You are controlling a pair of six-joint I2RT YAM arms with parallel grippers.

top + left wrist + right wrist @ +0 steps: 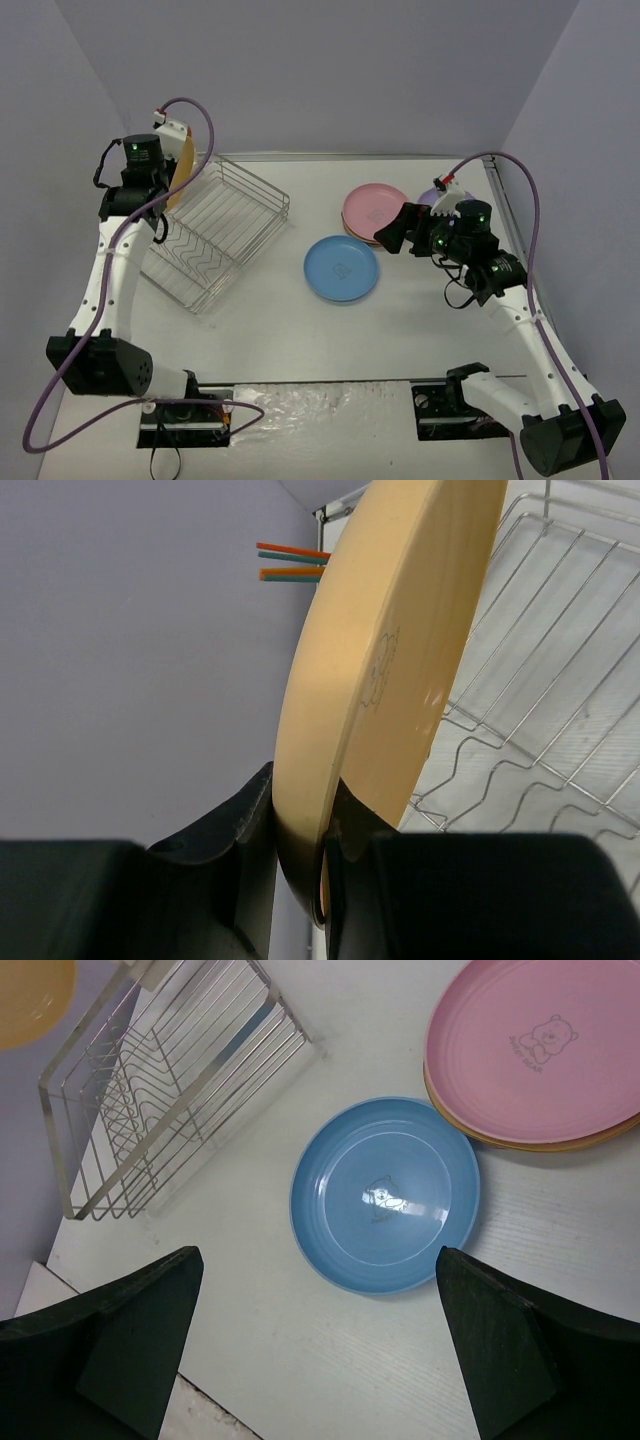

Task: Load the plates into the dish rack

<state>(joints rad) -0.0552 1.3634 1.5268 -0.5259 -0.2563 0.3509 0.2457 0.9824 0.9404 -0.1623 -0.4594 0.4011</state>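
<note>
My left gripper point(305, 810) is shut on the rim of a yellow plate point(385, 660). It holds the plate on edge over the far left corner of the dish rack point(225, 230), a silver wire basket set at an angle. In the top view the gripper point(165, 200) shows beside the yellow plate point(183, 168). A blue plate point(341, 268) lies flat mid-table. A pink plate point(375, 207) tops a small stack, with an orange rim point(500, 1140) beneath it. A purple plate point(432, 197) peeks out behind my right gripper point(398, 228), which hovers open and empty beside the pink plate.
Orange and teal sticks point(290, 562) stand at the far left end of the rack. Pale walls close in the table on the left, back and right. The table's near edge point(100, 1360) shows at the lower left of my right wrist view.
</note>
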